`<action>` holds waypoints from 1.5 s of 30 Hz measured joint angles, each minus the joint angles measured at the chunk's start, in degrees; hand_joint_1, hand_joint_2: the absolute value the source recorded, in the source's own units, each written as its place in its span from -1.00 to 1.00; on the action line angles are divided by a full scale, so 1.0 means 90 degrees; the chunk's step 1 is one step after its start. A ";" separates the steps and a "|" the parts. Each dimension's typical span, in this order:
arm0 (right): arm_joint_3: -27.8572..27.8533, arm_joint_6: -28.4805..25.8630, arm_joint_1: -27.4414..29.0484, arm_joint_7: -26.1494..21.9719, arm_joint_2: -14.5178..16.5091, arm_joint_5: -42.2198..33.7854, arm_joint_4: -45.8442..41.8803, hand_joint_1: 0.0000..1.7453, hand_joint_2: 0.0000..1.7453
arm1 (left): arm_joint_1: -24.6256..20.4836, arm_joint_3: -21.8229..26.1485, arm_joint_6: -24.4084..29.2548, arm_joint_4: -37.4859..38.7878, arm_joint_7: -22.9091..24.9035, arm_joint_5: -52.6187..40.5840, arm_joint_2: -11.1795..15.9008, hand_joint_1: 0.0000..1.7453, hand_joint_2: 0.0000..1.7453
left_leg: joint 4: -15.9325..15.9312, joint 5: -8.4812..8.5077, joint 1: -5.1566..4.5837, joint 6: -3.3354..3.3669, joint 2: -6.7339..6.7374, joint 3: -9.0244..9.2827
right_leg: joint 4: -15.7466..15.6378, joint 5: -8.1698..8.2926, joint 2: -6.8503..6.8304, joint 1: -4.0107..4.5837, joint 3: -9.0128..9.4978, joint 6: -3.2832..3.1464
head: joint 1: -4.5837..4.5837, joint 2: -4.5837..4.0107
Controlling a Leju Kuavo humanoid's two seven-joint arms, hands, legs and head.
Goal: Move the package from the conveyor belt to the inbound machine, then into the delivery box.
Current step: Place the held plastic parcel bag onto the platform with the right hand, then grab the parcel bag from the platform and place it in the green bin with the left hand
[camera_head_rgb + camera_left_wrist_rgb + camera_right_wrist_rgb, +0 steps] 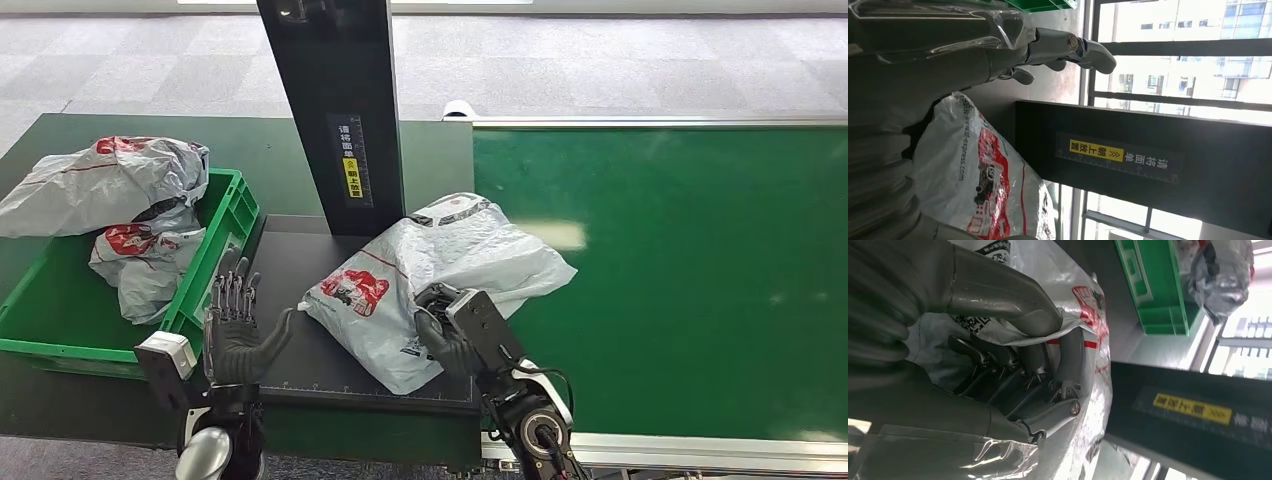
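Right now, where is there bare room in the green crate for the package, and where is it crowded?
The green plastic crate is bare along its near side, by the front wall next to the left hand. Its far end is crowded with two grey plastic mailer bags. The right hand grips the grey-and-red plastic package on the black machine platform.
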 joint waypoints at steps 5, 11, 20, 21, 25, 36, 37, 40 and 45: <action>0.0473 -0.0012 -0.0239 -0.0018 0.0101 -0.0003 0.0696 1.00 1.00 | -0.0084 0.0016 0.0167 0.0071 -0.0008 0.0106 0.0044 -1.00 1.00 | 0.0000 0.0002 0.0001 -0.0001 0.0000 0.0004 | 0.0000 0.0001 -0.0001 0.0001 0.0001 -0.0001 | -0.0001 0.0000; 0.0635 -0.0104 -0.0447 -0.0095 0.0098 -0.0055 0.1142 1.00 1.00 | -0.0110 0.0038 0.0175 0.0096 -0.0019 0.0126 0.0094 -1.00 1.00 | 0.0000 0.0002 0.0001 -0.0001 -0.0001 0.0004 | 0.0000 0.0001 0.0000 0.0001 0.0001 -0.0001 | 0.0001 0.0000; 0.0795 0.0027 -0.0565 -0.0228 0.0077 -0.0222 0.1270 -1.00 1.00 | -0.0252 0.0041 0.0168 0.0240 -0.0019 0.0194 0.0097 -1.00 1.00 | 0.0001 0.0002 0.0001 -0.0001 -0.0001 0.0005 | 0.0000 0.0001 0.0000 0.0001 0.0000 -0.0001 | 0.0000 0.0000; 0.0845 0.0088 -0.0566 -0.0287 0.0066 -0.0246 0.1252 -1.00 1.00 | -0.0266 0.0041 0.0166 0.0259 -0.0020 0.0199 0.0094 -1.00 1.00 | 0.0001 0.0002 0.0001 -0.0001 -0.0001 0.0006 | 0.0000 0.0001 0.0000 0.0001 0.0000 -0.0001 | 0.0000 0.0000; 0.1050 0.0211 -0.0519 -0.0643 -0.0021 -0.0327 0.0891 -1.00 1.00 | -0.0290 0.0041 0.0149 0.0316 -0.0052 0.0228 0.0092 -1.00 1.00 | 0.0001 0.0002 0.0001 -0.0001 -0.0001 0.0006 | 0.0000 0.0001 0.0000 0.0001 -0.0002 -0.0001 | 0.0000 0.0000; 0.0166 0.0771 0.0093 -0.2073 -0.0550 -0.1283 -0.1648 -1.00 1.00 | -0.0260 0.0051 -0.0101 0.0416 -0.0201 0.0312 0.0123 -1.00 1.00 | 0.0004 -0.0001 -0.0005 0.0002 -0.0003 0.0004 | -0.0002 0.0001 0.0000 -0.0007 -0.0002 0.0000 | 0.0000 0.0000; 0.0105 0.0787 0.0136 -0.2142 -0.0565 -0.1344 -0.1761 -1.00 1.00 | -0.0260 0.0052 -0.0120 0.0416 -0.0200 0.0308 0.0123 -1.00 1.00 | 0.0004 -0.0001 -0.0005 0.0002 -0.0005 0.0005 | -0.0002 0.0001 -0.0001 -0.0006 -0.0002 0.0000 | -0.0001 0.0000; -0.0207 0.0963 0.0285 -0.2343 -0.0624 -0.1887 -0.2161 -1.00 1.00 | -0.0255 0.0052 -0.0279 0.0413 -0.0142 0.0237 0.0121 -1.00 1.00 | 0.0004 0.0000 -0.0004 0.0001 -0.0008 0.0008 | -0.0002 0.0001 -0.0001 -0.0006 -0.0001 0.0000 | -0.0001 0.0000; -0.1170 0.1453 0.0847 -0.2374 -0.0769 -0.2747 -0.2896 -1.00 1.00 | -0.0061 0.0018 -0.0525 0.0305 0.0033 -0.0083 0.0065 -1.00 1.00 | 0.0004 -0.0005 -0.0006 0.0002 -0.0009 0.0005 | -0.0003 0.0000 -0.0001 -0.0007 0.0000 0.0002 | 0.0002 0.0000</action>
